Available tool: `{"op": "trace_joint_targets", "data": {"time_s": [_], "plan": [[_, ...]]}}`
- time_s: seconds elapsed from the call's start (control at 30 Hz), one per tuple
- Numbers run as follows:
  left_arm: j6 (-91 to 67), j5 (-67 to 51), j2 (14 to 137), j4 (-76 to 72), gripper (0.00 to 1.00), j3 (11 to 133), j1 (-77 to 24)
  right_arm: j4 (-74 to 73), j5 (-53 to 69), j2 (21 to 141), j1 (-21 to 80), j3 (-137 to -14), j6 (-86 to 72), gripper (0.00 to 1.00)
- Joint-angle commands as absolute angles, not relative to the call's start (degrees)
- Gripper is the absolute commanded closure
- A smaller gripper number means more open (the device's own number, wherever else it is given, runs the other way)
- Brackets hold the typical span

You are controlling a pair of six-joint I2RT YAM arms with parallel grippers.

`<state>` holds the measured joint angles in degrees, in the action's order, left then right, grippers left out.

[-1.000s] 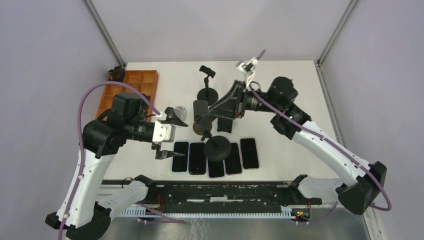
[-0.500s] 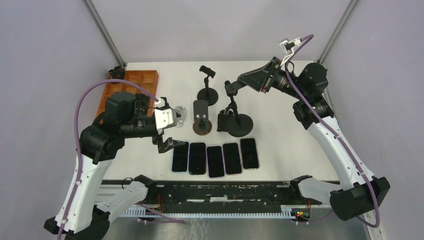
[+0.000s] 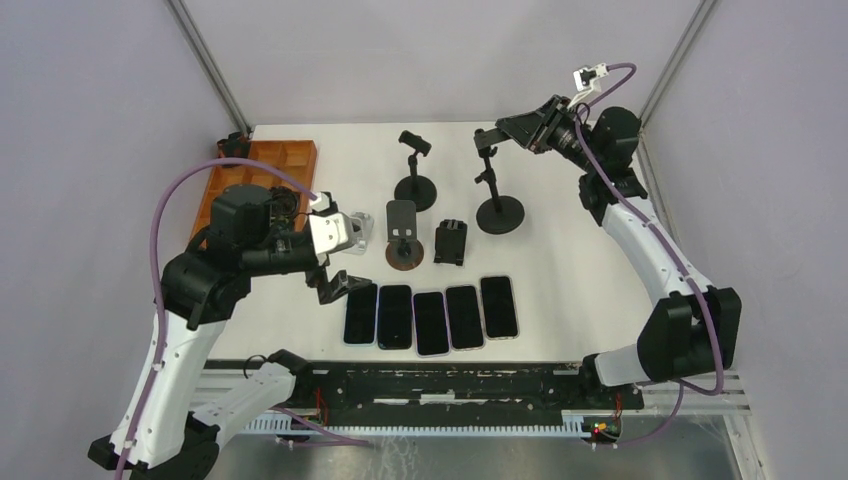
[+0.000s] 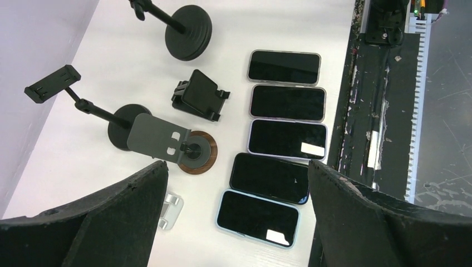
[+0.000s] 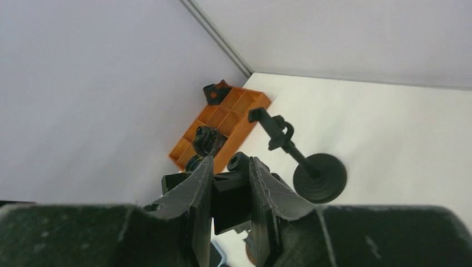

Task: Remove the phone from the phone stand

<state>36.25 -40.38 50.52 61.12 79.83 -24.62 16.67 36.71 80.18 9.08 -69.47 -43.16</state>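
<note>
Several dark phones lie flat in a row near the front edge; none sits on a stand that I can see. My right gripper is shut on the clamp head of a black pole stand at the back right; its round base is still held above the table. In the right wrist view the gripper pinches that black clamp head. My left gripper is wide open and empty, above the left end of the phone row, as the left wrist view shows.
A second black pole stand stands at the back middle. A grey plate stand on a wooden base, a small black folding stand and a small silver stand sit mid-table. An orange compartment tray lies at the left.
My right arm has swung back and to the right, carrying the black pole stand from over the phones to the back right. The left gripper has shifted slightly.
</note>
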Motion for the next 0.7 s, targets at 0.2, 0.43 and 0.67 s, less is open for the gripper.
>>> {"op": "trace_joint_targets", "data": {"time_s": [0.2, 0.43, 0.67], "plan": [[33.97, -38.58, 49.75, 60.03, 0.0, 79.62, -24.87, 40.74, 27.49, 87.91, 9.23, -67.8, -41.04, 1.0], [30.57, -37.02, 50.2, 59.96, 0.0, 79.33, -24.88, 59.85, 22.02, 89.2, 9.27, -57.18, -40.4, 1.0], [28.16, -33.56, 51.42, 59.89, 0.0, 79.32, -24.88, 65.74, 16.7, 87.22, 9.11, -45.96, -37.74, 1.0]]}}
